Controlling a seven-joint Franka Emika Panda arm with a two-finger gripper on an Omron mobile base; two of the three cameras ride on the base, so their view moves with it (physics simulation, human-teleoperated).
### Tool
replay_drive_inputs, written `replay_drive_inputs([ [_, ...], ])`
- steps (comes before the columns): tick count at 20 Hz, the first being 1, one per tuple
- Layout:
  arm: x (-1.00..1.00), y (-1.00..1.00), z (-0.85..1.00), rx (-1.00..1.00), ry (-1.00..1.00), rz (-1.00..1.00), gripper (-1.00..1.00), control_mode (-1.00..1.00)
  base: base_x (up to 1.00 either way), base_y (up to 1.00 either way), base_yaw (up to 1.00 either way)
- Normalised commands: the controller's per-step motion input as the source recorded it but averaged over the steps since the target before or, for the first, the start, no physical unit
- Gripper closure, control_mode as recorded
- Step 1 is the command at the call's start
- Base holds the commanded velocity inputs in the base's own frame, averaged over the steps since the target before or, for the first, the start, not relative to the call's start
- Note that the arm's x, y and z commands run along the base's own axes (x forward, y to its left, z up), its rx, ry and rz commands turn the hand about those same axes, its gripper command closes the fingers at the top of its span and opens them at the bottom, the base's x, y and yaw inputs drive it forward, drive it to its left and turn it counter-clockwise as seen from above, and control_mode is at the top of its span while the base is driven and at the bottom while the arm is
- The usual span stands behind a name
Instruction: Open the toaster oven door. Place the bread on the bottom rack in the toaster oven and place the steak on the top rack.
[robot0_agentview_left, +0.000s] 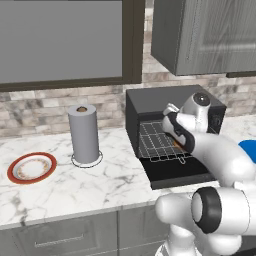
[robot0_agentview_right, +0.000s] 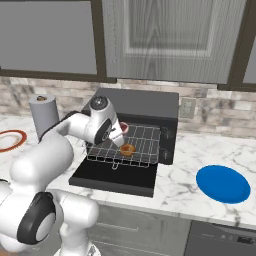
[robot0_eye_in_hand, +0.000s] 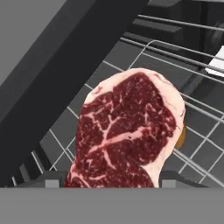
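One marbled red steak (robot0_eye_in_hand: 127, 131) above silver wire rack (robot0_eye_in_hand: 192, 144).

Arm: bent at the elbow, forearm stretched forward and slightly down, wrist turned inward.
Gripper (robot0_agentview_right: 121, 131): at the forearm's far end, jaws spread wide and clamped on the steak (robot0_eye_in_hand: 127, 131).
Fingertips (robot0_eye_in_hand: 48, 180): dark, flanking the meat.
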Motion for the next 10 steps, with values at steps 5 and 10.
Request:
replay_drive_inputs([
  [5,0.40,0.00,-0.23,0.00,0.00,0.00,-1.00,-1.00,0.00,0.00,0.00],
  [10,0.42,-0.02,-0.05,0.00,0.00,0.00,-1.00,-1.00,0.00,0.00,0.00],
])
